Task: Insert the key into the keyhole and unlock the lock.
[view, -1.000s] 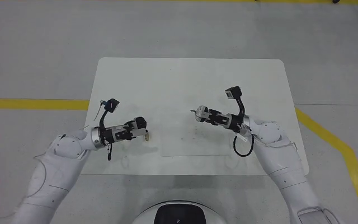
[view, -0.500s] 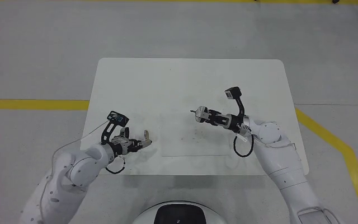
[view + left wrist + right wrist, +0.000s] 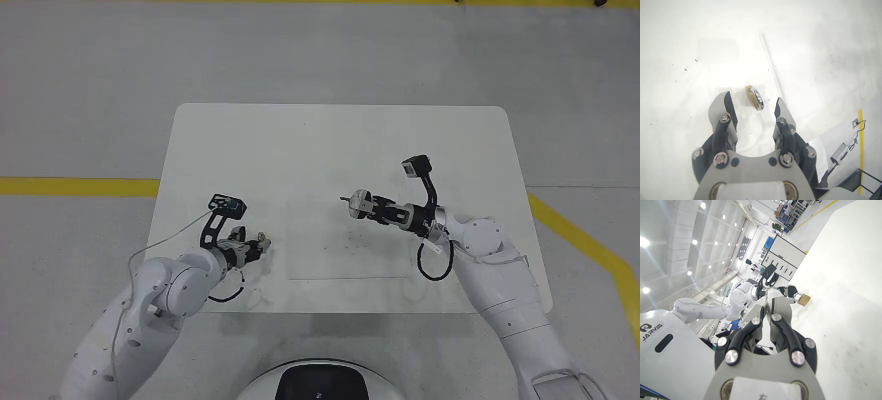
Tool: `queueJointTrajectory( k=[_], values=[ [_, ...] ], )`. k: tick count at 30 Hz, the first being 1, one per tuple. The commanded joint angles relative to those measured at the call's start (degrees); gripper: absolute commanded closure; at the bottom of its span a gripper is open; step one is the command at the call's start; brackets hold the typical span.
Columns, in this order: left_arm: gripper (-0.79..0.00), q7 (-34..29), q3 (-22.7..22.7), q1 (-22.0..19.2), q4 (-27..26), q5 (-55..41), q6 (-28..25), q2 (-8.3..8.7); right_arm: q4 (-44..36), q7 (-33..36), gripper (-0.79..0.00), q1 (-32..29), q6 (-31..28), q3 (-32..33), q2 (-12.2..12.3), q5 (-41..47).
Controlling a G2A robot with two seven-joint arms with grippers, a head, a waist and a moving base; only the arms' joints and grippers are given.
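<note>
A brass padlock (image 3: 753, 98) with a silver shackle lies on the white table (image 3: 340, 140), near its front left; it also shows as the padlock (image 3: 263, 241) and the padlock (image 3: 804, 299). My left gripper (image 3: 753, 101) hovers over it, open, one finger on each side of the lock and not touching it. In the top view the left gripper (image 3: 255, 246) sits just left of the lock. My right gripper (image 3: 767, 303) is held above the table's middle right, shut on the key (image 3: 347, 199), whose thin blade points toward the lock.
A faint rectangular mat edge (image 3: 772, 70) runs across the tabletop beside the lock. The table's front edge lies close behind my left arm. A yellow floor line (image 3: 80, 185) passes on both sides of the table.
My left arm swung its elbow toward the table's front, and its wrist turned so the gripper faces the padlock from the front left. The padlock and my right arm stayed put.
</note>
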Motion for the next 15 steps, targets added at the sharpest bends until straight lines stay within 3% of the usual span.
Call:
queueJointTrajectory(
  k=[1, 5, 8, 10, 15],
  values=[
    [-0.409, -0.2, 0.1, -0.1, 0.1, 0.0, 0.1, -0.07, 0.0, 0.0, 0.0, 0.0, 0.0, 0.0, 0.0, 0.0],
    [-0.351, -0.8, 0.5, -0.6, 0.5, -0.4, 0.1, -0.28, 0.0, 0.0, 0.0, 0.0, 0.0, 0.0, 0.0, 0.0],
    [-0.197, -0.2, 0.4, -1.4, 1.6, -1.4, 0.3, -0.5, 0.0, 0.0, 0.0, 0.0, 0.0, 0.0, 0.0, 0.0],
    [0.0, -0.1, 0.5, -1.9, 2.2, -1.7, 0.1, -0.63, 0.0, 0.0, 0.0, 0.0, 0.0, 0.0, 0.0, 0.0],
    [0.0, -0.7, 1.1, -2.4, 2.5, -2.0, -0.8, -0.84, 0.0, 0.0, 0.0, 0.0, 0.0, 0.0, 0.0, 0.0]
  ],
)
